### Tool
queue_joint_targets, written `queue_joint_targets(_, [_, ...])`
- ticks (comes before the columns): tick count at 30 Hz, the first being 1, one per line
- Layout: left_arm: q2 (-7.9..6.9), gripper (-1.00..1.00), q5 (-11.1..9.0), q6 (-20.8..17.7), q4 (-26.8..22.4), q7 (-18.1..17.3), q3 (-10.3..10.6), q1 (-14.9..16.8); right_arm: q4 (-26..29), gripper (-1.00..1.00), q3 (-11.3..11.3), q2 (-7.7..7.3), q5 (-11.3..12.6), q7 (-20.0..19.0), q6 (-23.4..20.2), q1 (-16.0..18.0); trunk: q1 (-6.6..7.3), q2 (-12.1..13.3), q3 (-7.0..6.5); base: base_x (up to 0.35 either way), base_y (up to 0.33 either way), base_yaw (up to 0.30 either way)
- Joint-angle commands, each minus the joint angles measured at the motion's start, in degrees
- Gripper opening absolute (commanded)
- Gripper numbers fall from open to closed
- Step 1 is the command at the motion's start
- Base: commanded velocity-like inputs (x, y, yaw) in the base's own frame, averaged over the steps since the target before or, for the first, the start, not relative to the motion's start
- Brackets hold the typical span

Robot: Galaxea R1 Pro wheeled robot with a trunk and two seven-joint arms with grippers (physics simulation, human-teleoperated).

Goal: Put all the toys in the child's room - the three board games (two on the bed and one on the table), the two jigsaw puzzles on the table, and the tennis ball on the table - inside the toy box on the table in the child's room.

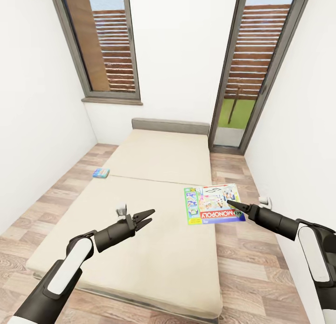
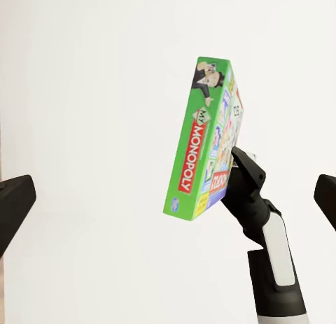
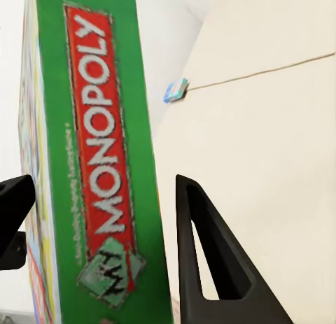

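Note:
The green-white-red Monopoly board game (image 1: 212, 204) hangs over the right edge of the cream bed (image 1: 154, 160), with my right gripper (image 1: 231, 203) shut on its rim. In the right wrist view the box's green side (image 3: 105, 163) fills the gap between the dark fingers (image 3: 210, 261). From the left wrist view the box (image 2: 203, 142) is tilted in the air, with the right gripper (image 2: 238, 159) holding its far side. My left gripper (image 1: 148, 216) hovers open over the middle of the mattress, nothing between its fingers (image 2: 14, 205). A smaller blue board game (image 1: 101, 172) lies at the bed's left edge, also seen in the right wrist view (image 3: 176, 90).
A grey headboard (image 1: 170, 126) stands against the far white wall between a window (image 1: 105, 44) and a glass door (image 1: 252, 72). Narrow strips of wood floor (image 1: 238, 249) run along both sides of the bed, close to the side walls.

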State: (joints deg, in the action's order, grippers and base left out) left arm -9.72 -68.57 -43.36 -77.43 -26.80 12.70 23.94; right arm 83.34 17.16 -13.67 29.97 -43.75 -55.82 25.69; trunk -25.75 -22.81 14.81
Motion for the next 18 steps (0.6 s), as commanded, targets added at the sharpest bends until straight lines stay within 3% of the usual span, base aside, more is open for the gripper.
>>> queue_joint_targets(1, [-0.04,1.00,-0.2,-0.2,0.0,0.0,0.0,0.1,0.0,-1.00,0.1,0.00,0.0,-0.2,-0.3,0.1,-0.03,-0.1,0.08,0.000,0.000,0.000])
queue_joint_targets(12, [-0.04,1.00,-0.3,-0.2,0.0,0.0,0.0,0.1,0.0,-1.00,0.1,-0.03,0.1,-0.3,-0.3,0.1,-0.03,-0.1,-0.01,0.000,0.000,0.002])
queue_joint_targets(18, [-0.04,1.00,-0.3,-0.1,-0.3,0.0,0.0,0.1,0.0,-1.00,0.1,-0.04,0.1,-0.3,-0.3,0.1,-0.03,-0.1,-0.02,0.000,0.000,0.135])
